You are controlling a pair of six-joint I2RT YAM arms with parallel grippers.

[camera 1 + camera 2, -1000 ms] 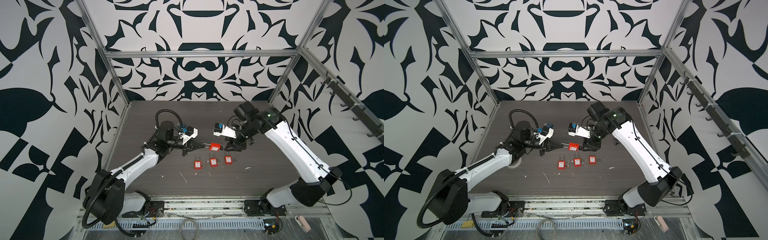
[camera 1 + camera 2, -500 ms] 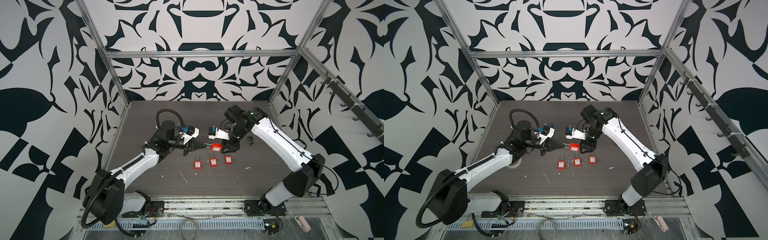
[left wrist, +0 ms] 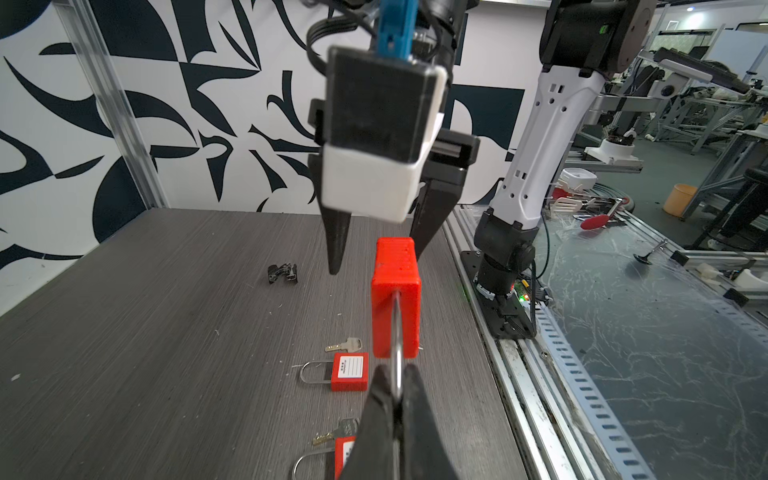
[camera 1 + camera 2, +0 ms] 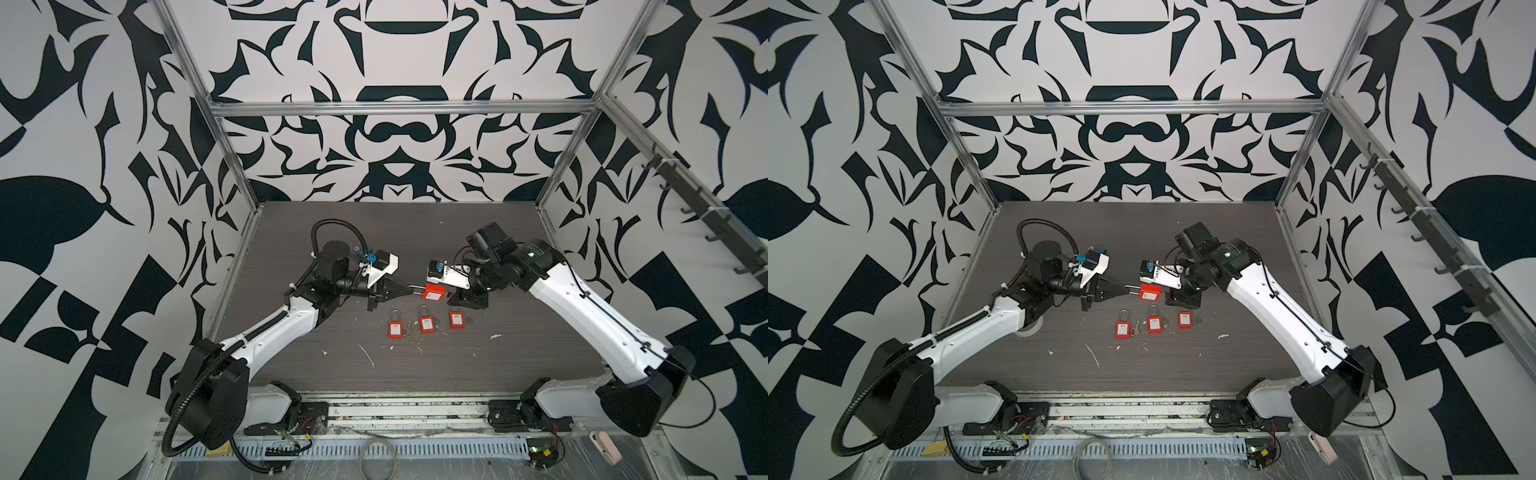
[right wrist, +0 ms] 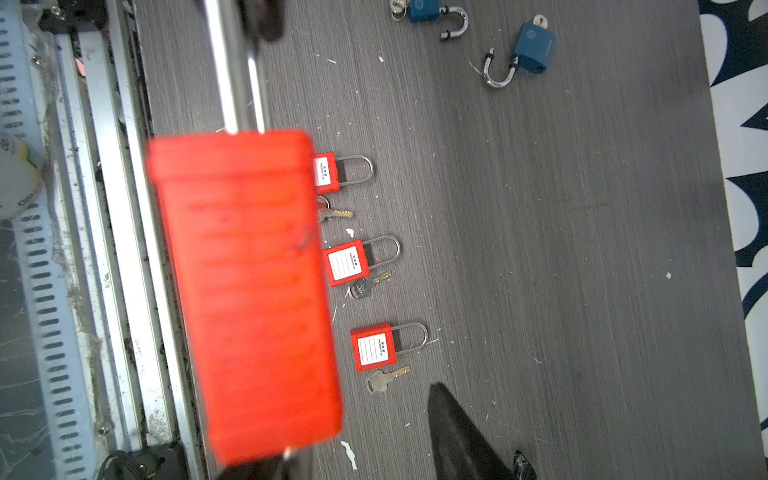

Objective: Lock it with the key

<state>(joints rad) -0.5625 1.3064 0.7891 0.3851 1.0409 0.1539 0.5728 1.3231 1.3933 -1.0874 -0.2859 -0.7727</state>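
Left gripper (image 3: pixel 397 376) pinched tight on the steel shackle of a red plastic-bodied padlock (image 3: pixel 395 299), holding it lifted off the dark grey wood-grain tabletop (image 4: pixel 519 332); shackle runs towards the left gripper, body end points at the right gripper (image 3: pixel 376 259).

Right gripper fingers stand apart, at the far end of the padlock body; the finger showing in full (image 3: pixel 334 245) is clear of the red plastic, the other is half hidden behind the body; no clamp visible.

Held padlock sits mid-table in both top views, between the two arms; white label on its face, print too small to read; cannot tell if a key is in its keyway.

Just in front of it, a row of three red padlocks with steel shackles (image 4: pixel 426 325) lies flat; white ruled labels, small print looks like "PROPERTY OF"; other characters unreadable.

Loose silver-headed brass-bladed keys (image 5: pixel 368 286), one just beside each lock in the row.

Two blue padlocks (image 5: pixel 534 50) in the right wrist view, shackles swung open, key head sticking out of each; round mark on the body, unreadable.
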